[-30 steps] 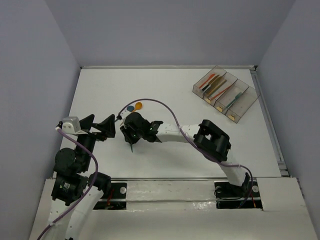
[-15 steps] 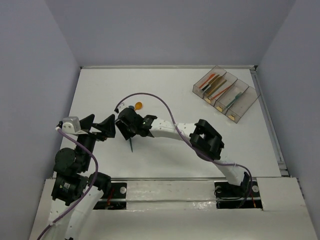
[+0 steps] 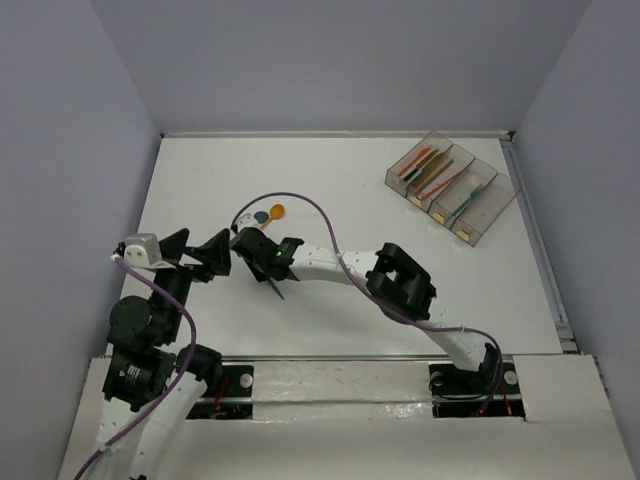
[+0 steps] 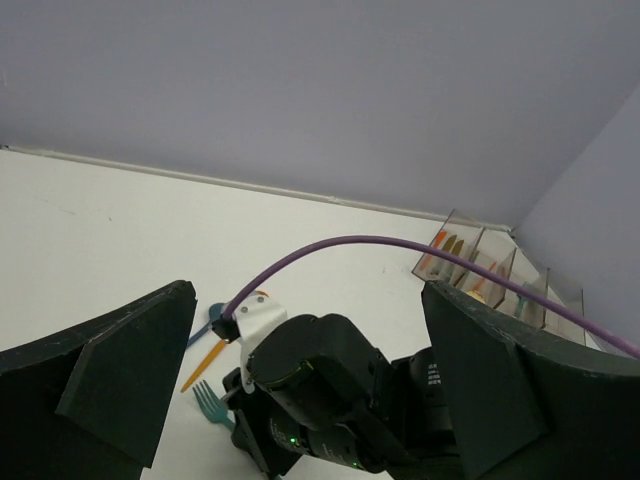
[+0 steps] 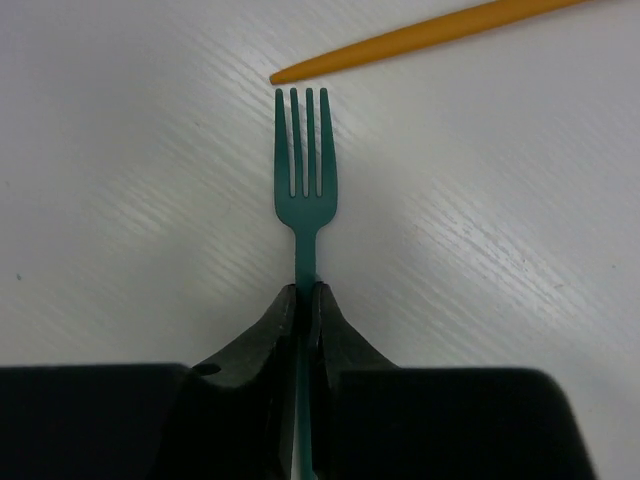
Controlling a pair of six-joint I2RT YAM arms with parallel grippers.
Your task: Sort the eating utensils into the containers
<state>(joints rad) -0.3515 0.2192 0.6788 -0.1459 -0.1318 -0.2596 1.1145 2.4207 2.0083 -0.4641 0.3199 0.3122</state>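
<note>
My right gripper (image 5: 306, 298) is shut on the handle of a teal fork (image 5: 306, 180), whose tines point away just short of an orange spoon handle (image 5: 430, 35). From above, the right gripper (image 3: 256, 256) sits left of centre and the fork's handle (image 3: 276, 290) pokes out behind it. An orange spoon (image 3: 277, 211) and a blue spoon (image 3: 260, 216) lie just beyond. My left gripper (image 3: 200, 252) stands open beside the right wrist, nothing between its fingers (image 4: 120, 390). The containers (image 3: 455, 185) hold several utensils at the far right.
A purple cable (image 3: 300, 205) loops over the right arm above the spoons. The right arm's elbow (image 3: 400, 283) stretches across the table's middle. Pale purple-grey walls close in the table (image 3: 400, 330) on three sides.
The right gripper slid left toward the left gripper, opened briefly, then closed on the fork's handle. The fork has turned slightly. The left arm has not moved.
</note>
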